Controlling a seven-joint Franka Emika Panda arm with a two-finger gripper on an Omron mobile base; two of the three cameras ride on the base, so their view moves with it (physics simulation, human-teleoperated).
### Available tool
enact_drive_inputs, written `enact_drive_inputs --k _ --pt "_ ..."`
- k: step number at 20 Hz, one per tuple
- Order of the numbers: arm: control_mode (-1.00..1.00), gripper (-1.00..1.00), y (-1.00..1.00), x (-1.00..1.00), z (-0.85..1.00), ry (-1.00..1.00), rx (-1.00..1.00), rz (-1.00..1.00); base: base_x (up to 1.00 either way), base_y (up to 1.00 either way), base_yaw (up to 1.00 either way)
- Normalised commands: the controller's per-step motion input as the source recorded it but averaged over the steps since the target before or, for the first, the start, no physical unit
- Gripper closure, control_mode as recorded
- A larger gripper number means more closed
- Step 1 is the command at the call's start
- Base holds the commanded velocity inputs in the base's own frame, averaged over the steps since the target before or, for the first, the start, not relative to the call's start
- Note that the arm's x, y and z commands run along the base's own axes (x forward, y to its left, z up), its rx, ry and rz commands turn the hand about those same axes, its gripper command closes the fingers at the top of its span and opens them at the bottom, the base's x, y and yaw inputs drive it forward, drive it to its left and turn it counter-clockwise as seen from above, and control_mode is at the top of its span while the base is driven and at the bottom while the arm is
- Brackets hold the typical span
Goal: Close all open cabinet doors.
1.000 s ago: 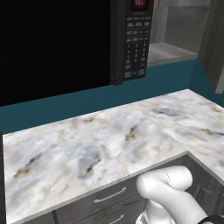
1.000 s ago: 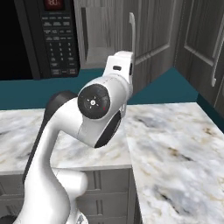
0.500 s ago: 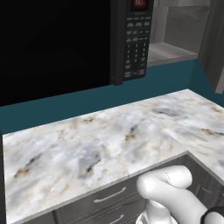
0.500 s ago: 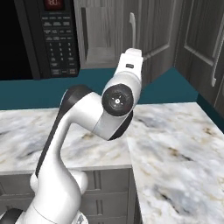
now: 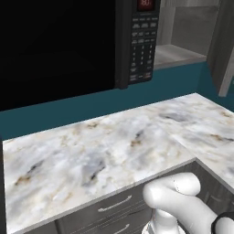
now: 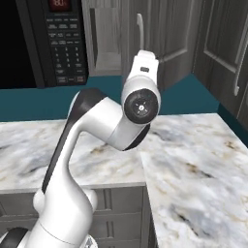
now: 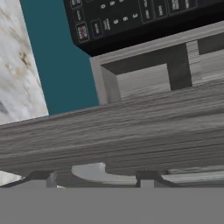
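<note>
An open cabinet door, grey wood-grain with a vertical silver bar handle, stands swung out to the right of the microwave. The bare cabinet interior shows behind it, and the same cabinet interior shows with the door's edge at the far right. My hand reaches up just below that handle. In the hand view the door's edge fills the middle and the handle lies along the bottom. My gripper sits right against it, fingertips apart, gripping nothing I can see.
The black microwave with its keypad hangs to the left. A marble counter wraps around the corner below, with grey drawer fronts under it. More shut cabinet doors line the right wall.
In the right base view my arm has swung to the right and risen, bringing the hand up close under the open door's handle. The door has swung a little toward closed; the counter has not moved.
</note>
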Motion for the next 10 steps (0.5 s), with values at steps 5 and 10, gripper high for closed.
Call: enact_drive_inputs --k 5,10 --pt "-1.0 -1.0 0.54 0.3 -0.3 -0.04 0.0 0.1 0.0 0.0 0.0" --pt "-1.0 -1.0 0.65 0.32 -0.28 -0.06 0.0 0.07 0.0 0.0 0.0"
